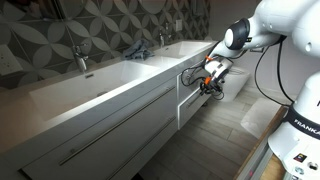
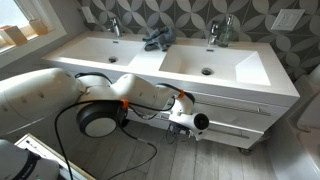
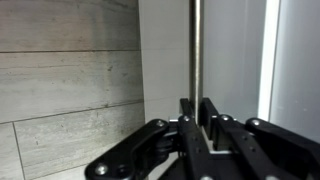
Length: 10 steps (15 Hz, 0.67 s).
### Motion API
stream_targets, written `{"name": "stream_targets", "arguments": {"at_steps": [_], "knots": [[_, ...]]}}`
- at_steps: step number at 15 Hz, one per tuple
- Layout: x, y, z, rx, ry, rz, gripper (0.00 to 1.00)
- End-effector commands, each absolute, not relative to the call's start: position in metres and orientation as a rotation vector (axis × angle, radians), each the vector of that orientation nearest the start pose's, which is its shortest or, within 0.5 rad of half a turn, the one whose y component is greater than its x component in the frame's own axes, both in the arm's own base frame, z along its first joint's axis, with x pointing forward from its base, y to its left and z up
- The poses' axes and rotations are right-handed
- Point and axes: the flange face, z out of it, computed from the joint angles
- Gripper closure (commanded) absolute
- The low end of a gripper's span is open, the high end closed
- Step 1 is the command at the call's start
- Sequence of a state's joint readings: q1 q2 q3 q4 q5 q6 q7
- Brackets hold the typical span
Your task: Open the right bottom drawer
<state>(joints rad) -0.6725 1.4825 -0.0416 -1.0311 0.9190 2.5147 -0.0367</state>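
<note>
Two basins [image 2: 100, 62] side by side in the vanity top [image 2: 150, 60], a faucet [image 2: 113, 27] behind ea., a cloth [image 2: 155, 40] on the top btwn them, wall [image 2: 190, 12] at the back. Drawers [image 2: 250, 108] stack below the top, w/ the gripper [image 1: 200, 82] in front of the right bottom drawer [image 2: 245, 128], above the floor [image 2: 200, 160]. In wrist view the bar handle [image 3: 196, 45] runs btwn the fingers [image 3: 186, 112], floor to its left.

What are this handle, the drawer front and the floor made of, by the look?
The handle: likely chromed metal, slim bar with a grey metallic sheen. The drawer front: glossy white, perhaps lacquered board; smooth, even sheen. The floor: matte grey wood-grain planks, maybe tile or laminate.
</note>
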Motion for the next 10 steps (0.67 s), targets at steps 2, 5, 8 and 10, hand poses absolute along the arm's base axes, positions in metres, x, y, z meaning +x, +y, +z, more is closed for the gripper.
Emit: {"name": "stream_targets", "arguments": {"at_steps": [2, 5, 8, 10], "knots": [[0.4708, -0.499, -0.1107, -2.113, 1.864, -0.255, 0.96], [0.47, -0.4986, -0.1123, -2.11, 1.866, -0.251, 0.96], [0.4693, -0.4966, -0.1142, -2.11, 1.868, -0.242, 0.96], [0.4695, -0.4964, -0.1144, -2.106, 1.871, -0.256, 0.96]]}}
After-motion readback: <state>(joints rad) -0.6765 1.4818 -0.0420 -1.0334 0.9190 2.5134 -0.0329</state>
